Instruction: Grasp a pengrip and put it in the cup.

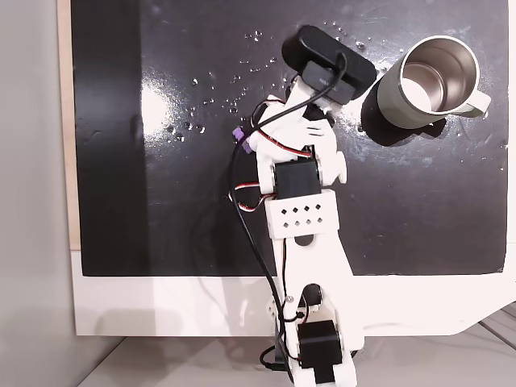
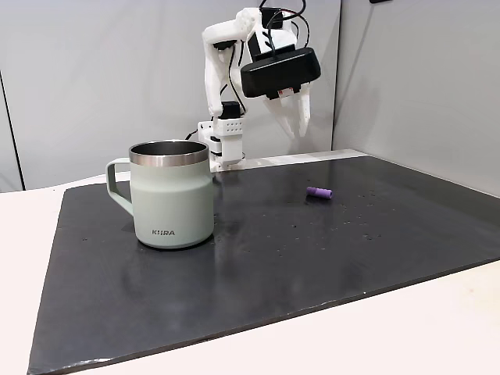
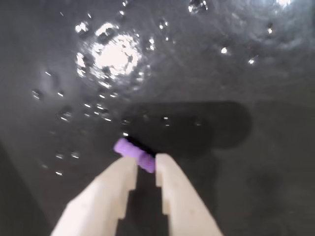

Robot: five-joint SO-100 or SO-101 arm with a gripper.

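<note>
The pengrip is a tiny purple ribbed tube lying on its side on the black mat, to the right of the cup in that fixed view. From above, the pengrip peeks out at the arm's left side, and the pale grey-green cup with its steel inside stands upright at the top right. My gripper hangs well above the mat, pointing down, its white fingers a narrow gap apart and holding nothing. In the wrist view the pengrip lies on the mat just beyond the gripper.
The black mat is speckled with small water drops and glare. A black webcam rides on the wrist and covers the gripper from above. The white arm base stands at the mat's near edge. Grey walls stand behind.
</note>
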